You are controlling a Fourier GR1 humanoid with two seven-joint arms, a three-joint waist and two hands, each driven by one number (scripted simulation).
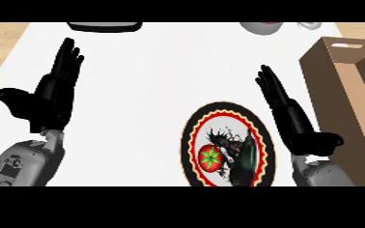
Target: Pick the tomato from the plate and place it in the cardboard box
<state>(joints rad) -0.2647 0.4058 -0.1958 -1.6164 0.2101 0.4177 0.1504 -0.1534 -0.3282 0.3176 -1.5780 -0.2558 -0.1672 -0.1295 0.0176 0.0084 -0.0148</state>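
Where box (333,84) runs off-frame, tomato (211,157) on plate (195,125), hands apart.

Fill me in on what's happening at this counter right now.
Nothing is being handled yet. The tomato sits on the plate near the counter's front edge, untouched. The right hand is open, fingers straight, just right of the plate, between it and the cardboard box at the right edge. The left hand rests open at the left side. The pick has not started.
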